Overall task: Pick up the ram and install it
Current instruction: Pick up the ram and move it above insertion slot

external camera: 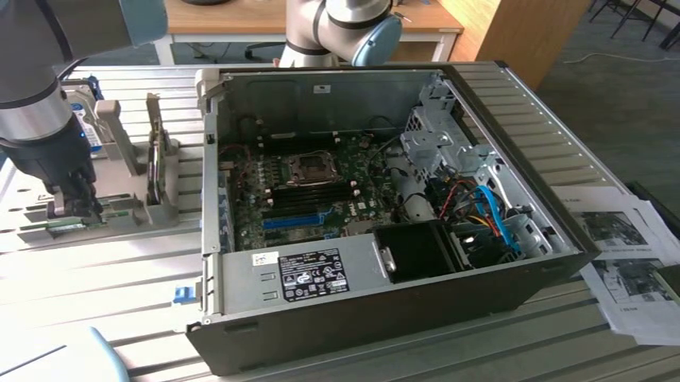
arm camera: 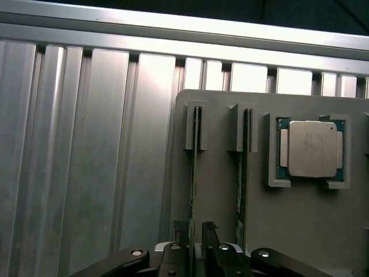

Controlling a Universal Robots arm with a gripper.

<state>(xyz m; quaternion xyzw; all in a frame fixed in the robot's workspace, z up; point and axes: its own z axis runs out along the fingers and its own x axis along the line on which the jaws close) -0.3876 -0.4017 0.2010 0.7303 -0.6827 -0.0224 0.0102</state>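
Two green ram sticks stand on edge in slots of a grey holder (arm camera: pixel 219 219). My gripper (arm camera: pixel 195 232) is over the nearer ram (arm camera: pixel 195 173), open, with one dark finger (arm camera: pixel 182 234) on each side of its thin edge. The second ram stick (arm camera: pixel 243 173) stands in the neighbouring slot. In the exterior view the gripper (external camera: pixel 75 208) reaches down onto the holder (external camera: pixel 127 208) at the exterior view's left, beside the open computer case (external camera: pixel 510 278). The black memory slots (external camera: pixel 310 191) lie on the motherboard inside the case.
A processor chip (arm camera: pixel 311 149) sits in a recess of the holder beside the sticks. A long blue slot (external camera: pixel 292 220), a power supply (external camera: pixel 308 270) and cable bundles (external camera: pixel 489 215) fill the case. Printed sheets (external camera: pixel 627 255) lie at the exterior view's right. The table (arm camera: pixel 86 173) is ribbed aluminium.
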